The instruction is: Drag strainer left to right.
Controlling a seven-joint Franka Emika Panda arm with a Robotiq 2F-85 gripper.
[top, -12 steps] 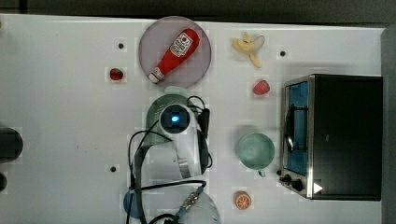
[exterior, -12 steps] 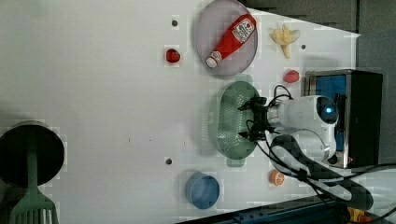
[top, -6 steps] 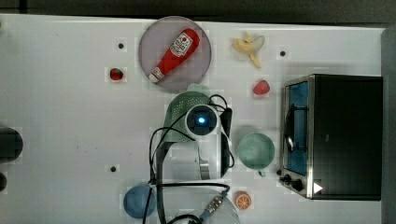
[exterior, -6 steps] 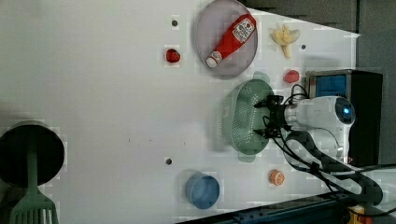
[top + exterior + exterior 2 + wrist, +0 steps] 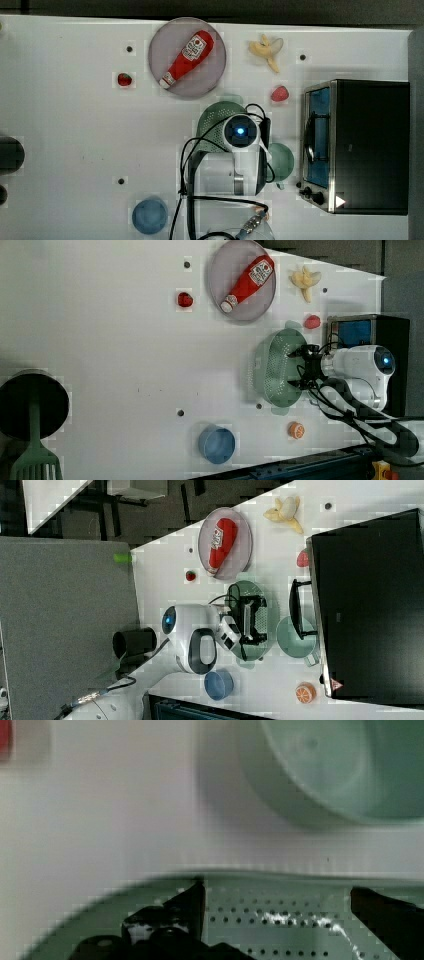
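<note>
The pale mint-green strainer [image 5: 212,125] sits mid-table, partly under the arm's white wrist [image 5: 241,131]. In the left view my gripper [image 5: 299,369] reaches into the strainer [image 5: 272,372] at the rim nearest the oven. It is open, with both fingers spread against the holed inside. The wrist view shows the two dark fingertips [image 5: 192,900] wide apart over the strainer's dotted wall [image 5: 280,920], nothing pinched between them. In the right view the gripper [image 5: 248,620] lies inside the strainer [image 5: 271,611], which almost touches the teal cup [image 5: 295,637].
The teal cup [image 5: 282,161] stands just to the top view's right of the strainer, before the black toaster oven [image 5: 365,145]. A plate [image 5: 212,75] with a ketchup bottle [image 5: 187,57], a banana [image 5: 266,50], a strawberry [image 5: 280,93] and a blue cup [image 5: 149,216] surround it.
The gripper and the strainer have slid together toward the top view's right, ending close beside the teal cup. The other objects have stayed put.
</note>
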